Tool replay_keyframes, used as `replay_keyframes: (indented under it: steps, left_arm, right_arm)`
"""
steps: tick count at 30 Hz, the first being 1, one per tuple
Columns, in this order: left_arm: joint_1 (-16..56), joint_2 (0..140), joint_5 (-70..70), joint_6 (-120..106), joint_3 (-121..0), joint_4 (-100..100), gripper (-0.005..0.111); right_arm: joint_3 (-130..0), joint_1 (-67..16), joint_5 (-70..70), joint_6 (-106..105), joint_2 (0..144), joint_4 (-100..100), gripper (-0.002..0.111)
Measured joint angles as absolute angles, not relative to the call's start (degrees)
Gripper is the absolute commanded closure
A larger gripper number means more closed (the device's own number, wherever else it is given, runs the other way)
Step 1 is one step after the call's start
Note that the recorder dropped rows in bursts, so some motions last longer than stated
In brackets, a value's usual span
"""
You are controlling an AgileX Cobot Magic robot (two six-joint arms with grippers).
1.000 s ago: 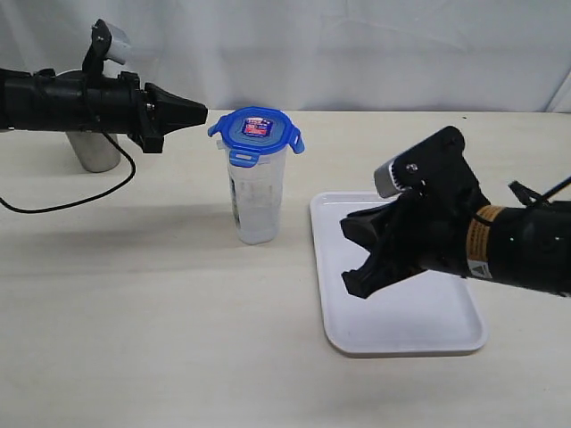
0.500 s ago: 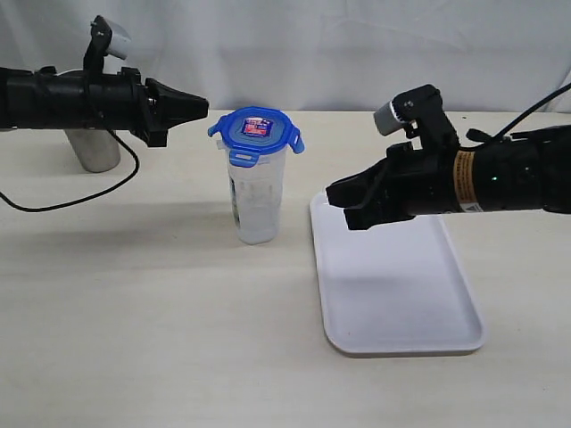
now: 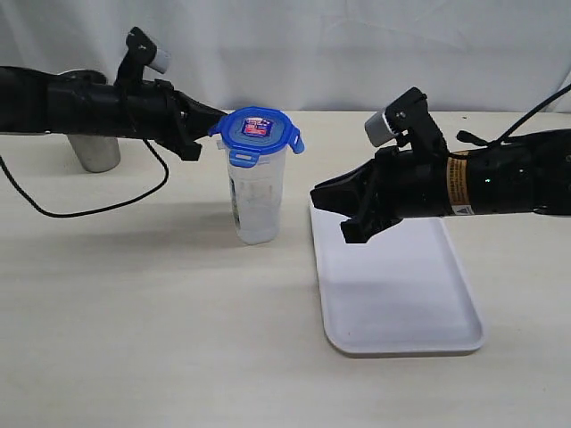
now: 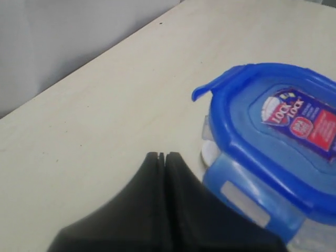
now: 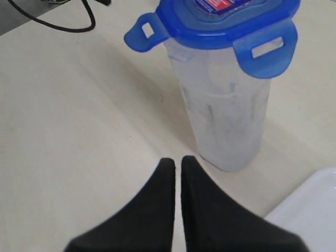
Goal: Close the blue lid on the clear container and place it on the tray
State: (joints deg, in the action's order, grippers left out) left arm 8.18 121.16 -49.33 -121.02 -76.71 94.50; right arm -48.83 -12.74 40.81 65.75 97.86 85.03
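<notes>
The clear container (image 3: 257, 203) stands upright on the table, left of the tray (image 3: 401, 308). The blue lid (image 3: 258, 131) sits on top of it, its flaps (image 5: 265, 50) sticking outward. My left gripper (image 3: 215, 121) is shut and empty, its tip right at the lid's left flap. In the left wrist view the shut fingertips (image 4: 157, 156) lie beside the lid (image 4: 273, 131). My right gripper (image 3: 319, 197) hovers shut over the tray's left edge and points at the container (image 5: 226, 115). Nothing is between its fingers (image 5: 194, 160).
A steel cup (image 3: 94, 152) stands at the back left behind the left arm. A black cable (image 3: 89, 212) droops from that arm onto the table. A white curtain closes off the back. A corner of the tray (image 5: 315, 210) shows in the right wrist view.
The left gripper has moved right, up to the lid's left edge. The right gripper has levelled out and shifted left toward the container.
</notes>
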Motion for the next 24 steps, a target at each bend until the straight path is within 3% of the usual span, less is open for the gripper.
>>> replay_keyframes:
  steps: [24]
  left_arm:
    - [9.2,121.2,-46.6,-120.7,-76.7,90.5,0.107]
  right_arm:
    - [-57.1,-12.7,41.4,65.5,104.8,84.2,0.104]
